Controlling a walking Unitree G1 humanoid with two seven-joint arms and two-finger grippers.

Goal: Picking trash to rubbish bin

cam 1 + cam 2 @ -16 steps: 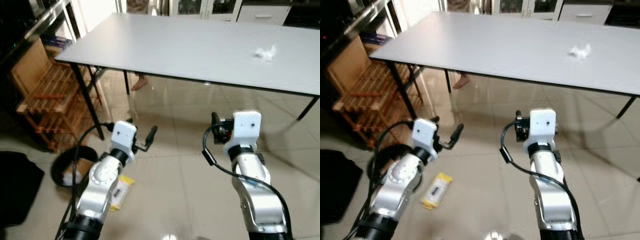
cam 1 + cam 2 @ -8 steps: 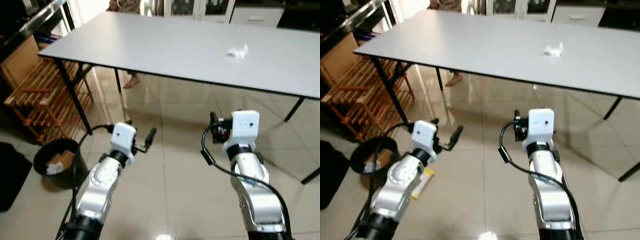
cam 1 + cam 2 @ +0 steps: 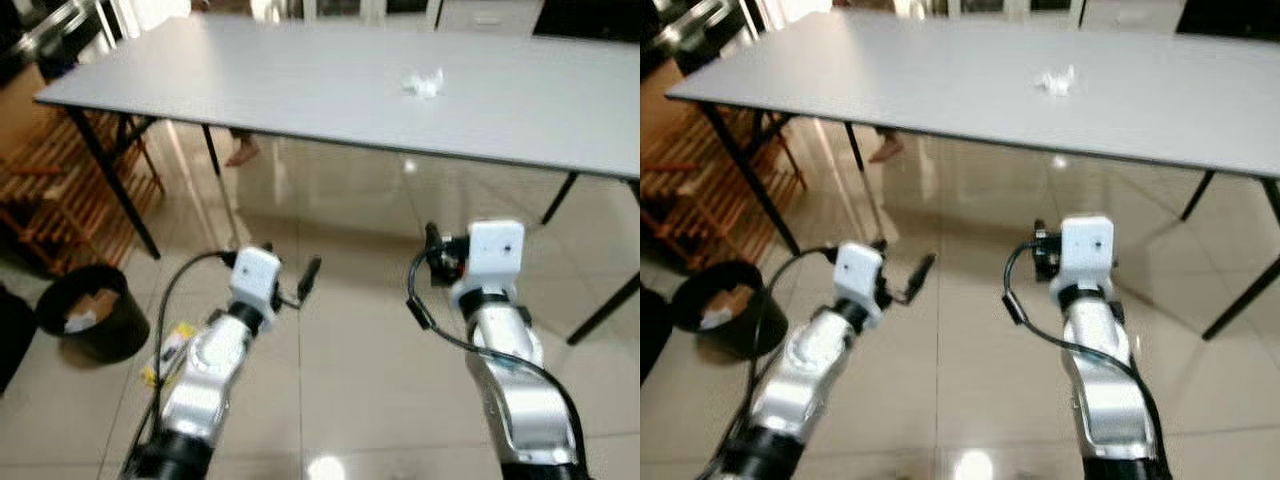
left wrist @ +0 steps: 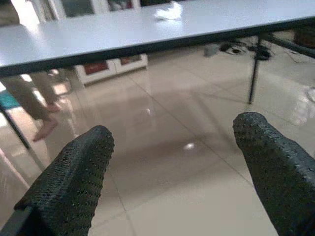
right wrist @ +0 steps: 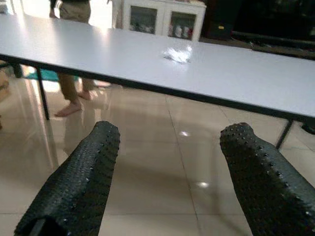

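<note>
Both jaws apart and empty: left gripper (image 4: 172,162) and right gripper (image 5: 167,172) held low over the floor, short of the bench (image 3: 300,90). Step, as judged: approach; the tissue (image 3: 423,82) lies mid-bench, well apart. Next calls for closing in and raising an arm above the near edge; open floor ahead, bin (image 3: 88,310) far left by the bench leg.

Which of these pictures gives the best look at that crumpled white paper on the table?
The right wrist view: the crumpled white paper sits largest there, near mid-frame. Both eye views show it small; the left wrist view catches it at the frame's edge.
</note>
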